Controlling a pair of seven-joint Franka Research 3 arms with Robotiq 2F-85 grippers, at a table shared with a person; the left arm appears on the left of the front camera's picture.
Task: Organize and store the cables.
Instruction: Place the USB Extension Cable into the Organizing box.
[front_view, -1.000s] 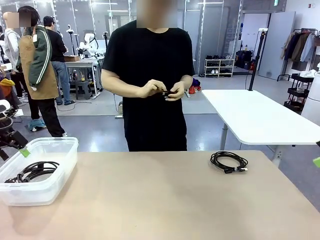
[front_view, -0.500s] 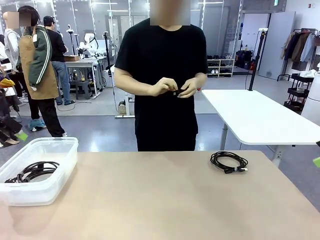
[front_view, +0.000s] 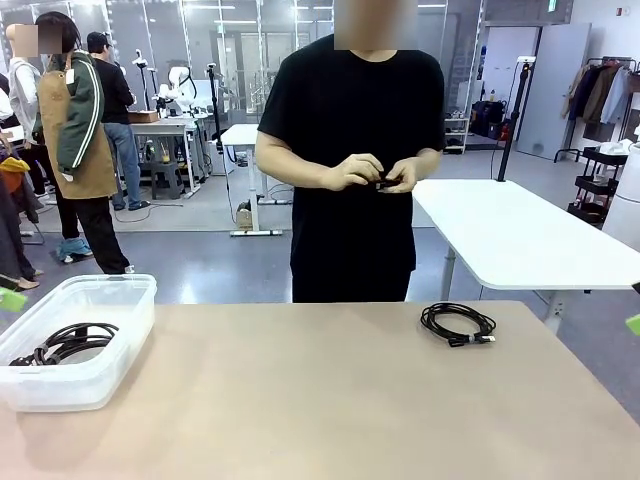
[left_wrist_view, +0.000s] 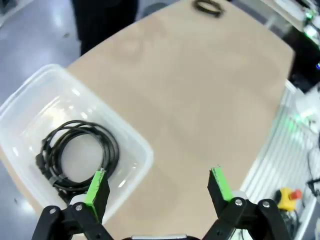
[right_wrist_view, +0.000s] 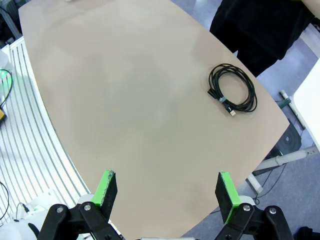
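The table (front_view: 320, 400) has a wide bare surface between the bin (front_view: 128, 330) at its left edge and a cable (front_view: 458, 323) near the far right edge. A second cable (front_view: 65, 342) lies inside the bin. Both are thin black cords in round coils. The left gripper (left_wrist_view: 157, 172) and right gripper (right_wrist_view: 166, 175) have their jaws spread wide and hold nothing.

We see a white table (front_view: 520, 235) on a shiny grey floor (front_view: 200, 270); behind it hangs a clothes rack (front_view: 603, 90), beside it stands a black cart (front_view: 597, 185).
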